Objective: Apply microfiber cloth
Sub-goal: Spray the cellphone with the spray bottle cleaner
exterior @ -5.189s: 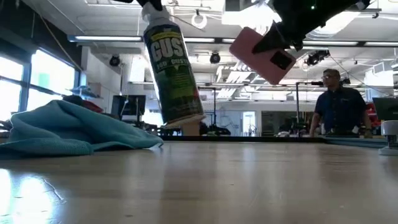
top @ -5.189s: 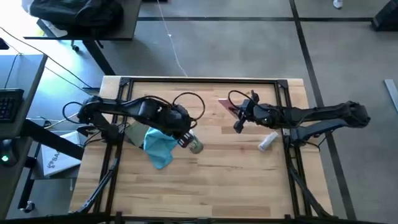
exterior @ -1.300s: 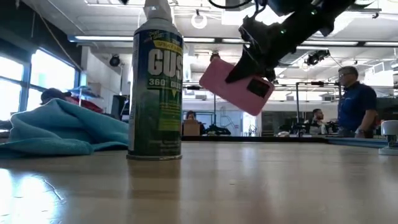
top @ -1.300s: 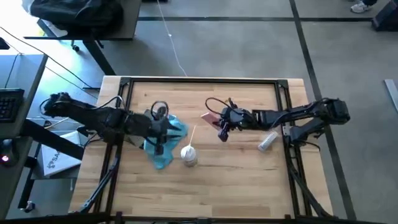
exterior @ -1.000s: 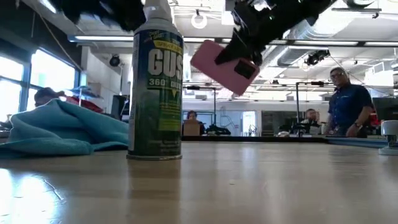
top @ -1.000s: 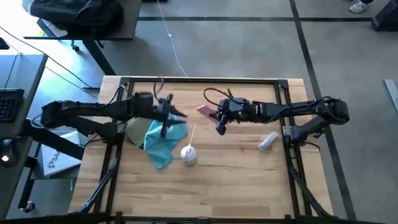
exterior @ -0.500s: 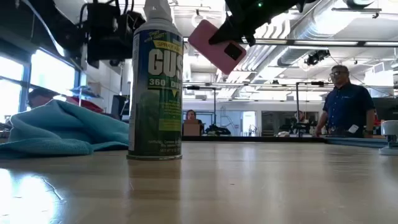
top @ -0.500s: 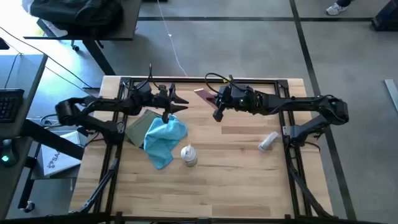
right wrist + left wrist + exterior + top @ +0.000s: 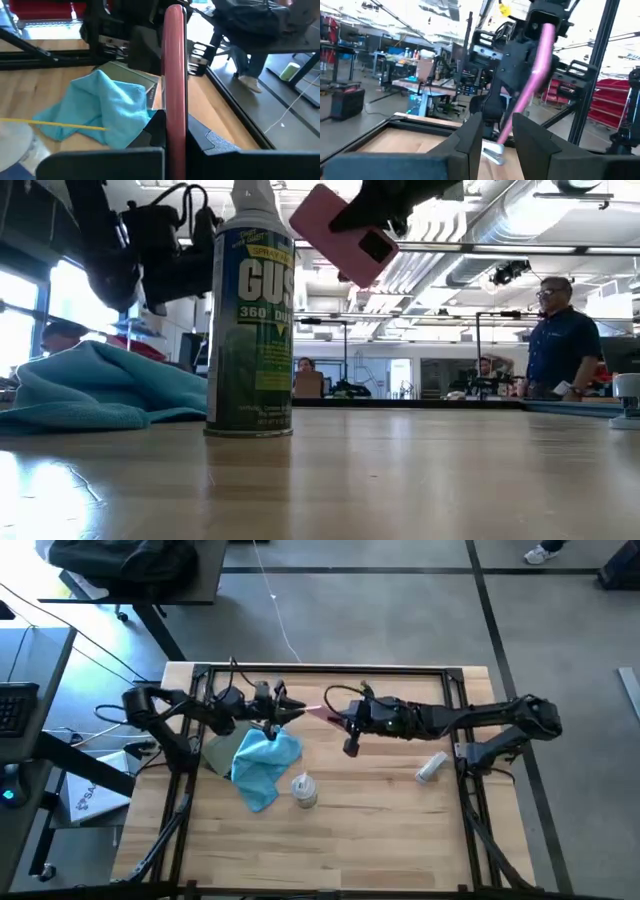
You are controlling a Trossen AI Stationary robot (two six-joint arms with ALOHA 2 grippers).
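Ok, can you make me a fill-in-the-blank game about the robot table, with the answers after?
1. The right gripper is holding up a phone whose color is ____.
2. The microfiber cloth is lying on the ____.
3. The spray can stands ____ on the table.
4. The left gripper holds nothing; its jaws are ____.

Answers: pink; table; upright; open
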